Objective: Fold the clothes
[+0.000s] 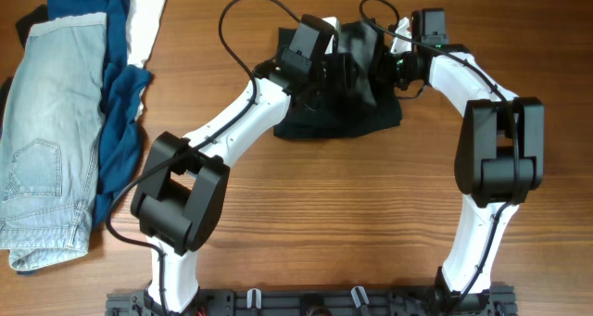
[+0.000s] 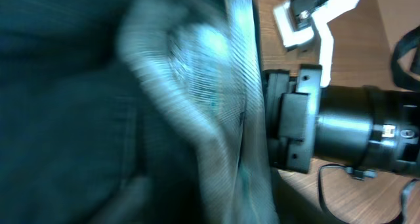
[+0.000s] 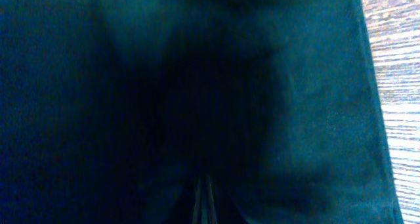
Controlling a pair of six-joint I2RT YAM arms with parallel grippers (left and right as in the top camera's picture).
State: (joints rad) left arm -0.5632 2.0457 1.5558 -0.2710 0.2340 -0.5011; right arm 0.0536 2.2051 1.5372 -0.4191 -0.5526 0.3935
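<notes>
Jeans (image 1: 46,131) lie flat at the table's (image 1: 306,223) far left, dark-blue piece (image 1: 116,121) bunched just beside them, white piece (image 1: 148,19) above it. Centre-back, the black garment (image 1: 357,121) is partly folded between both arms. Left gripper (image 1: 326,75) is open above it, pale lining (image 2: 197,86) blurring across its camera. Right gripper (image 1: 382,68) is buried in it. Cloth hides the right jaws, so I can't tell whether they're pinching.

Elbows bowed outward — left claw (image 1: 332,75) and right claw (image 1: 378,70) nearly meet.
</notes>
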